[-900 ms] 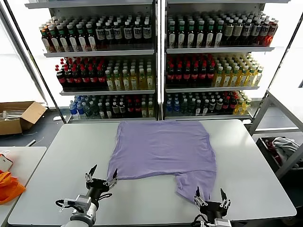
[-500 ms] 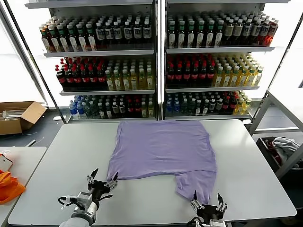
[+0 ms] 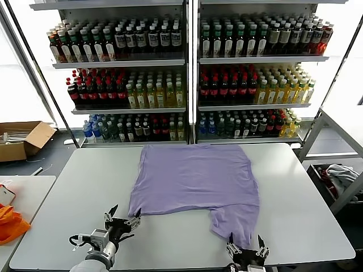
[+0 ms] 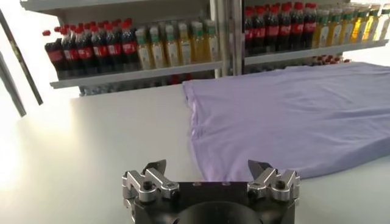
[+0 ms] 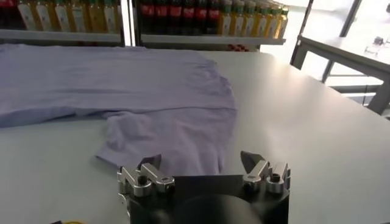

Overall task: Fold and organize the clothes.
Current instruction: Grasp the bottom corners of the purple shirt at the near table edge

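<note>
A lavender T-shirt (image 3: pixel 195 178) lies partly folded on the white table (image 3: pixel 85 187), plain side up, one sleeve (image 3: pixel 235 222) sticking out toward the front right. My left gripper (image 3: pixel 122 215) stands open just in front of the shirt's front-left corner (image 4: pixel 201 167), apart from the cloth. My right gripper (image 3: pixel 245 242) stands open at the table's front edge, just short of the sleeve's hem (image 5: pixel 177 158). Neither holds anything. The left wrist view shows the shirt (image 4: pixel 286 115) ahead of my left gripper (image 4: pixel 207 167). The right wrist view shows the sleeve ahead of my right gripper (image 5: pixel 200 159).
Shelves of bottled drinks (image 3: pixel 187 73) stand behind the table. An orange cloth (image 3: pixel 10 224) lies on a side table at the left. A cardboard box (image 3: pixel 22 139) sits on the floor at the far left. A grey-white fabric bundle (image 3: pixel 340 175) rests in a rack to the right.
Both grippers have come down slightly toward the table, the right one also shifting a little left. The shirt has not moved.
</note>
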Controlling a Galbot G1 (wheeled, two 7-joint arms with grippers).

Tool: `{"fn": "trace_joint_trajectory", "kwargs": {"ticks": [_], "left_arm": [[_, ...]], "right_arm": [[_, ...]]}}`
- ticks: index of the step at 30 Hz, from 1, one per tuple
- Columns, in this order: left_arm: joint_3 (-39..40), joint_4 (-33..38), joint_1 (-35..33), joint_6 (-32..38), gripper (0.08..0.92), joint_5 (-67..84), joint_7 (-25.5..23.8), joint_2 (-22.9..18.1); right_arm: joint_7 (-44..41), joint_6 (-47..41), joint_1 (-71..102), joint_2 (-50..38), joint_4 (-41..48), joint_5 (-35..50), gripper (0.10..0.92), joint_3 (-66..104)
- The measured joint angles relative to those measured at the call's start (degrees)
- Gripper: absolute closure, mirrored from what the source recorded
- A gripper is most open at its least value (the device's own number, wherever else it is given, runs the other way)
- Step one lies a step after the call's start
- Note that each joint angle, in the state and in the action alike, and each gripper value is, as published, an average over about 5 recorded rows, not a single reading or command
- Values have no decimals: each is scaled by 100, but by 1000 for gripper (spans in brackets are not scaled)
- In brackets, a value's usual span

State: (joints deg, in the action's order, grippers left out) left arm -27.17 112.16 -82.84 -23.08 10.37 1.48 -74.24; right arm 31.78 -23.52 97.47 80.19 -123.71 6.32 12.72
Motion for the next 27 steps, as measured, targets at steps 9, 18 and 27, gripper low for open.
{"fn": "trace_joint_trajectory", "kwargs": {"ticks": [9,18,27], "left_arm": [[53,-12,-11,-33,190,103,28,-16],[163,-10,-118,-80,417,116,12,12],[273,-26,-172,-67,676,-13,-42,-2]], "right_arm": [[-5,72,8,-20,61,-56,217,-12],[-114,302,77,-30,201,-86,384,22],[-148,480,105,-35,252,-100,644,9]]}}
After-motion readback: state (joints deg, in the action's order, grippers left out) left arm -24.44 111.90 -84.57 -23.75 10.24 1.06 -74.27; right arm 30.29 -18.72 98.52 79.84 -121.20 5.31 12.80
